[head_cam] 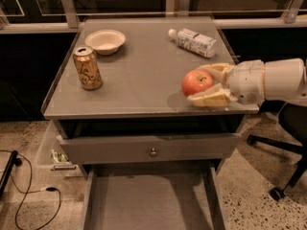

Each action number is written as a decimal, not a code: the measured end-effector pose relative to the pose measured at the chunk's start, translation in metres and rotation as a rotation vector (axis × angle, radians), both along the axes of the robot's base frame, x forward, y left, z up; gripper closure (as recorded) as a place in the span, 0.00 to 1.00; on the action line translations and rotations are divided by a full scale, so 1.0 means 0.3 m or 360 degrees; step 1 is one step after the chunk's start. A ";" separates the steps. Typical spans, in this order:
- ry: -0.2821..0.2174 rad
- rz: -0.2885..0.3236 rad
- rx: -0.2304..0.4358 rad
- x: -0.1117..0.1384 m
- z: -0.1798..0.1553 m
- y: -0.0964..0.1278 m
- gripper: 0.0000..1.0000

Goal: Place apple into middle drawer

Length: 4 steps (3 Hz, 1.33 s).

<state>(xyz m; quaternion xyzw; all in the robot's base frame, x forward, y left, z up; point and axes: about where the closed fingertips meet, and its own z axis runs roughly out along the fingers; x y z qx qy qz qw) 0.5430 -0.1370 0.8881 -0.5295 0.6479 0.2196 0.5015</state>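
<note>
Camera view has the tool clamped on the apple at the tabletop's front right edge; best carried clear of that edge, then lowered over the open middle drawer; release low, lest it roll.

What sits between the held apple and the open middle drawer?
The gripper holds the apple at the right front of the tabletop; in the camera view, that edge and a closed drawer front lie between apple and middle drawer.
</note>
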 end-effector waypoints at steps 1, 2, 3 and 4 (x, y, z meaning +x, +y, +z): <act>0.0011 -0.0047 -0.0009 -0.034 -0.027 -0.061 1.00; 0.0011 -0.0043 -0.0009 -0.033 -0.026 -0.057 1.00; 0.0003 -0.0021 -0.0035 -0.067 -0.023 -0.049 1.00; -0.0023 -0.0036 -0.0104 -0.177 -0.016 -0.045 1.00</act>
